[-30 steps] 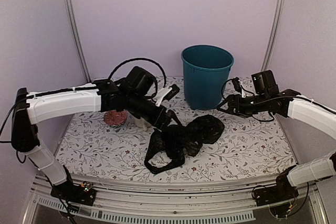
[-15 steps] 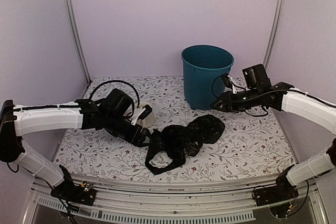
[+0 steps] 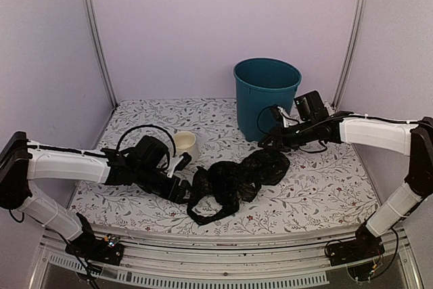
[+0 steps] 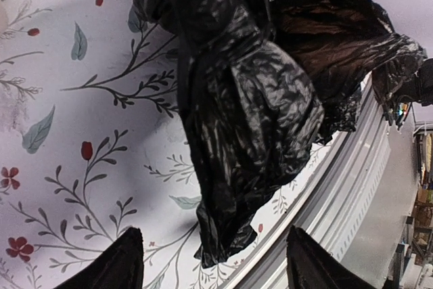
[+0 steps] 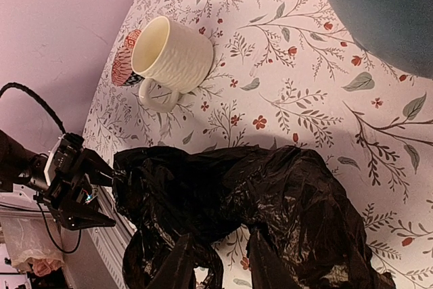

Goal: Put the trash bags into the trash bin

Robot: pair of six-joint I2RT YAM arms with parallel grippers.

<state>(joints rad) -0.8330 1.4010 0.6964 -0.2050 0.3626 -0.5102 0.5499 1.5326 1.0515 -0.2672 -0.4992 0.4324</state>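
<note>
The black trash bag (image 3: pixel 233 181) lies crumpled on the flowered table, in front of the teal trash bin (image 3: pixel 266 98). My left gripper (image 3: pixel 184 191) is low at the bag's left end, open wide. In the left wrist view the bag (image 4: pixel 250 113) lies just ahead of that gripper (image 4: pixel 216 265), and nothing is between the fingers. My right gripper (image 3: pixel 265 145) hovers over the bag's right end, below the bin. In the right wrist view its fingers (image 5: pixel 181 265) stand a narrow gap apart over the bag (image 5: pixel 270 194), gripping nothing.
A cream mug (image 3: pixel 185 145) stands left of the bag, and beside the mug (image 5: pixel 169 52) lies a red patterned disc (image 5: pixel 124 59). The table's front rail (image 4: pixel 365 187) runs close to the bag. Purple walls close in the back and sides.
My left arm dropped toward the table and swung to the bag's left end, uncovering the mug. My right arm reached left and down over the bag, its jaws narrowing.
</note>
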